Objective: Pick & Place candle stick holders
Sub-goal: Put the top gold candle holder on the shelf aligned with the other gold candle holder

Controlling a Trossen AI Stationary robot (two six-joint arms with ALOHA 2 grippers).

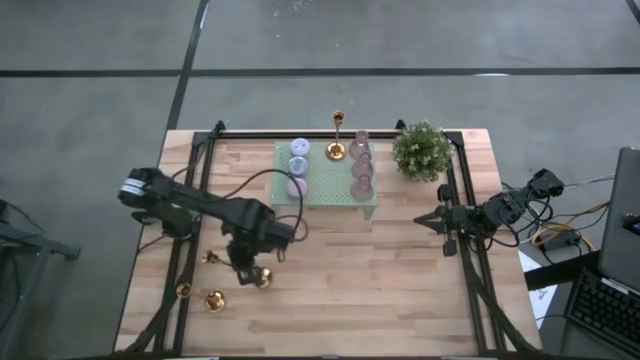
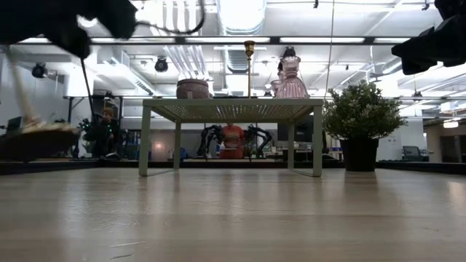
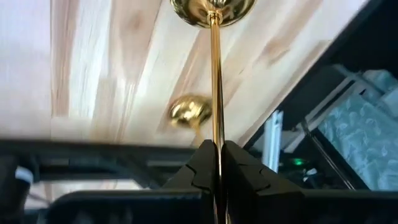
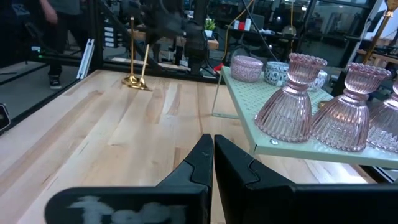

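My left gripper [image 1: 248, 268] is at the near left of the table, shut on a slim gold candle stick holder [image 3: 215, 74]. A second gold holder [image 1: 214, 299] rests on the wood nearer the table's near left corner, and also shows in the left wrist view [image 3: 189, 112]. A third gold holder [image 1: 337, 150] stands upright on the pale green stand [image 1: 330, 190] at the far middle. My right gripper [image 1: 425, 220] is shut and empty at the table's right side, and also shows in the right wrist view [image 4: 213, 152]. My left gripper pinches the holder's thin stem [image 3: 216, 134] between its two fingers. The stem runs out ahead of the fingertips to the round flared base [image 3: 211, 7]. The holder is tilted [image 4: 147, 59], with its base low over the wood; whether the base touches the table I cannot tell.
The green stand also carries several pink glass holders [image 1: 361, 165] and round pastel candles [image 1: 298, 165]. A potted plant [image 1: 421, 150] stands at the far right. Black rails run along the table's left and right sides. Bare wood lies between the two arms.
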